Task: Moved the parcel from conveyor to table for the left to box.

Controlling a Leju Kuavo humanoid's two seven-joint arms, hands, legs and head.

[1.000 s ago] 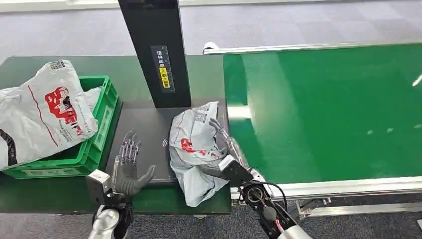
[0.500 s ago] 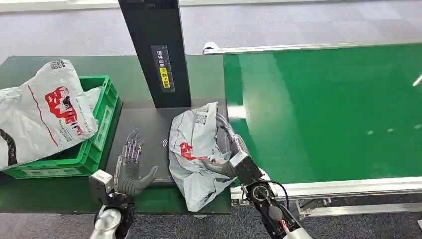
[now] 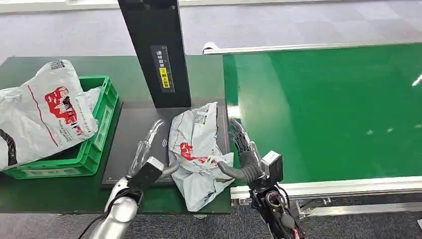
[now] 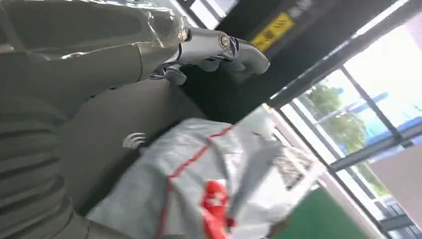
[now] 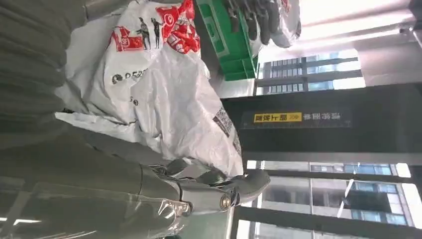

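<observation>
Green conveyor belt (image 3: 328, 109) takes up the robot's right side, its near edge a silver rail. Dark green surface (image 3: 50, 196) lies to the left of it, touching the belt's end. A black post (image 3: 157, 52) with a yellow label stands upright at the back of a dark grey mat (image 3: 129, 144) that lies flat on the surface. Green crate (image 3: 97, 129) sits at the left of the surface, just beside the mat, with a large white bag (image 3: 42, 112) printed in red leaning out over its rim. The parcel (image 3: 196, 149), a crumpled white plastic mailer with red print and a shipping label near its far end, lies on the mat's right part, its near corner hanging over onto the surface toward the front edge. Right hand (image 3: 244, 159) is just beside the parcel's right edge, fingers spread and pointing away from the robot, thumb touching the parcel's side; it holds nothing. Left hand (image 3: 149, 159) is on the mat at the parcel's left edge, fingers extended and apart, thumb reaching toward the parcel; nothing is gripped. The left wrist view shows the parcel (image 4: 209, 189) close under that hand's fingers (image 4: 239, 50).
</observation>
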